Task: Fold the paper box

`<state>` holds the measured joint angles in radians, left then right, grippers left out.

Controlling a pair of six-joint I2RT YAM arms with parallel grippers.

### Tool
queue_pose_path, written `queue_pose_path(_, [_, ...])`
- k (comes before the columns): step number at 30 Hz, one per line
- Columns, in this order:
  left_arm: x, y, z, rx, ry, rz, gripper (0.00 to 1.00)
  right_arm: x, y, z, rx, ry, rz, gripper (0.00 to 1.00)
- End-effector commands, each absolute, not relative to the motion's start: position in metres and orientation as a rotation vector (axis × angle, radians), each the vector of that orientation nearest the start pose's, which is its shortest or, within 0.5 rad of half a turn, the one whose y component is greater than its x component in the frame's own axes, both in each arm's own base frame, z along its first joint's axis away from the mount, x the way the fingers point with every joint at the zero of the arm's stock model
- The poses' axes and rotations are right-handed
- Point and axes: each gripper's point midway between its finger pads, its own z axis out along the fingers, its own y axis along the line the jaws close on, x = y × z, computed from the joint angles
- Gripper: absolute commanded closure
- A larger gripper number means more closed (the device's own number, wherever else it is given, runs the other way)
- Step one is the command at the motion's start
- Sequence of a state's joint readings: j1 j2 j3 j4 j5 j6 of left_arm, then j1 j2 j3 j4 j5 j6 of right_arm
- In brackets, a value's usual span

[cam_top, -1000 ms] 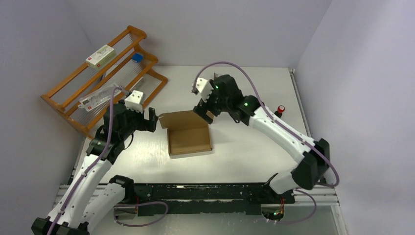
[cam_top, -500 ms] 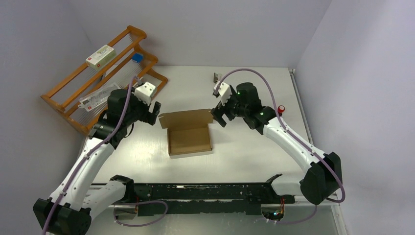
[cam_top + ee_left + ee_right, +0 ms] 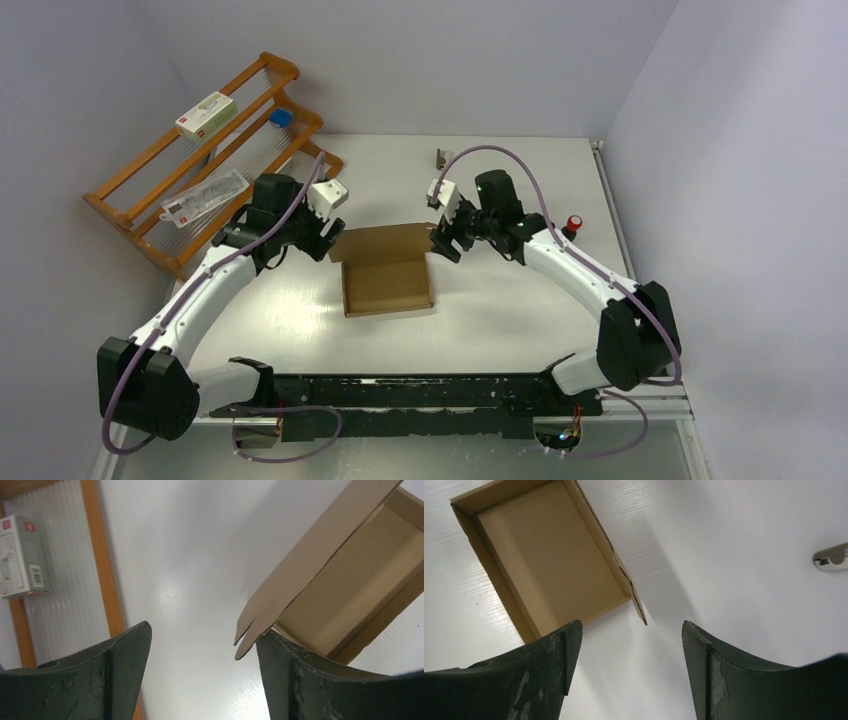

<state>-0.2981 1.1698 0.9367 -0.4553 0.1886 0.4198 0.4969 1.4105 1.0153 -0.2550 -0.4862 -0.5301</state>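
Note:
The brown paper box (image 3: 387, 283) sits mid-table as a shallow open tray with its lid flap (image 3: 380, 241) standing up at the far side. My left gripper (image 3: 329, 240) is open at the flap's left end; in the left wrist view the flap's corner tab (image 3: 250, 630) lies just inside the right finger (image 3: 320, 680). My right gripper (image 3: 441, 243) is open at the flap's right end; in the right wrist view the tray (image 3: 549, 560) and the flap's corner (image 3: 640, 611) show above the open jaws (image 3: 629, 635). Neither gripper holds anything.
A wooden rack (image 3: 215, 160) stands at the back left with a white carton (image 3: 206, 113), a blue item (image 3: 280, 117) and a flat packet (image 3: 205, 196). A small metal piece (image 3: 441, 157) lies at the back. A red button (image 3: 575, 221) sits at the right.
My left gripper has turned and come down to the flap's left end. My right gripper has come down from the flap's top to its right end. The box has stayed put.

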Motion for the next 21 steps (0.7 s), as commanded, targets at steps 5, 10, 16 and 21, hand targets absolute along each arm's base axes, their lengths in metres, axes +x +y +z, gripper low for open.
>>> queue_pose_path(5, [0.320, -0.134, 0.180, 1.037, 1.999, -0.235, 0.27, 0.332, 0.254, 0.156, -1.380, 1.732, 0.557, 0.40])
queue_pose_path(10, [0.315, -0.135, 0.170, 1.050, 1.980, -0.245, 0.35, 0.336, 0.259, 0.153, -1.404, 1.725, 0.597, 0.51])
queue_pose_path(16, [0.311, -0.136, 0.166, 1.041, 1.972, -0.269, 0.45, 0.331, 0.267, 0.148, -1.447, 1.728, 0.677, 0.66])
queue_pose_path(21, [0.311, -0.133, 0.157, 1.027, 2.006, -0.270, 0.49, 0.328, 0.269, 0.143, -1.461, 1.735, 0.702, 0.80])
